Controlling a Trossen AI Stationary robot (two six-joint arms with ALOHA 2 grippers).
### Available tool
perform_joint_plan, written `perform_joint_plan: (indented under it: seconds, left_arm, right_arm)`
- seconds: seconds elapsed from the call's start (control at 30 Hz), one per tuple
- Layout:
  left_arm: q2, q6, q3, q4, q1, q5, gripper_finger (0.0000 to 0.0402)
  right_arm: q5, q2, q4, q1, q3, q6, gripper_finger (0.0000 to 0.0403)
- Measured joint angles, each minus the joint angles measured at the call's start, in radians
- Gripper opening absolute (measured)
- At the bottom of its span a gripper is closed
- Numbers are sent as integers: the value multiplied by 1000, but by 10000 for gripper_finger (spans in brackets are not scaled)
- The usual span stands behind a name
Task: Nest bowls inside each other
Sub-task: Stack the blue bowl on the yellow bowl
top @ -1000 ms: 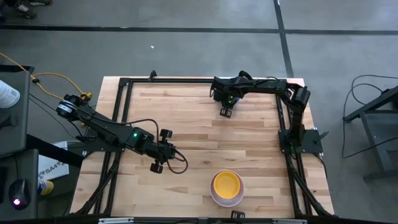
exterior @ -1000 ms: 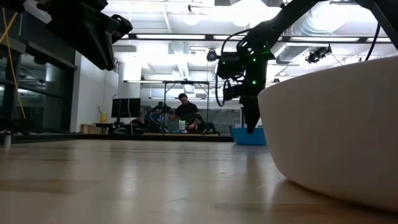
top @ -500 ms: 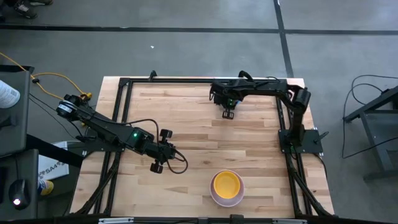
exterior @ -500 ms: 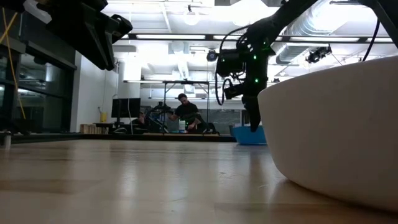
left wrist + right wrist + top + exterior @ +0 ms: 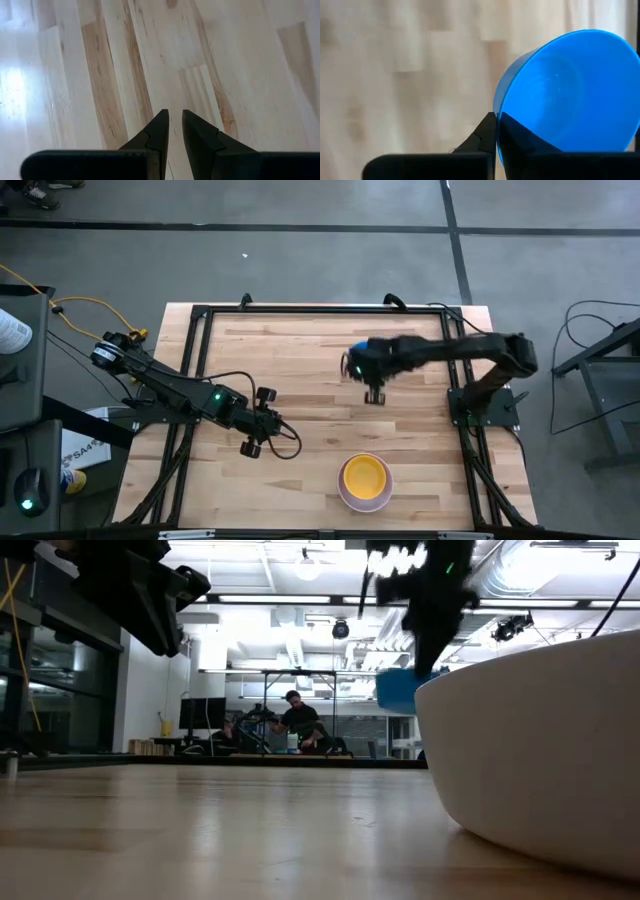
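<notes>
My right gripper hangs over the table's middle right, shut on a blue bowl. That bowl also shows raised in the low view. Near the front edge stands the large white bowl. From above, a yellow bowl sits nested inside it, with a pinkish rim around it. My left gripper hovers over bare wood left of the middle. A narrow gap separates its fingertips and nothing is between them. My right gripper holds the blue bowl by its rim, one finger outside the wall and one inside the hollow. The fingers come from above, pointing steeply down. The bowl is lifted clear of the table and tilted, hanging beside the fingers.
A black frame runs around the wooden table top, with the arm bases on its left and right sides. Bare wood lies between the raised bowl and the stack. People sit in the room far behind the table.
My right gripper has risen and swung toward the table's near edge, rolling a little. The blue bowl stood on the far part of the table. It is now lifted clear and tilted in the gripper.
</notes>
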Motion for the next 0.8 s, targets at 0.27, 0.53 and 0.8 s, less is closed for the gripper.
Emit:
perform_joint_plan:
  seconds: [0.27,0.53,0.8]
  left_arm:
    - [0,-3,0,8,0,0,51]
    - [0,-7,0,91,0,0,51]
    - [0,-28,0,244,0,0,51]
  right_arm:
    - [-69,-81,-16,351,0,46,3]
    - [-137,-31,16,651,0,-39,3]
    - [-140,49,51,790,0,-47,3]
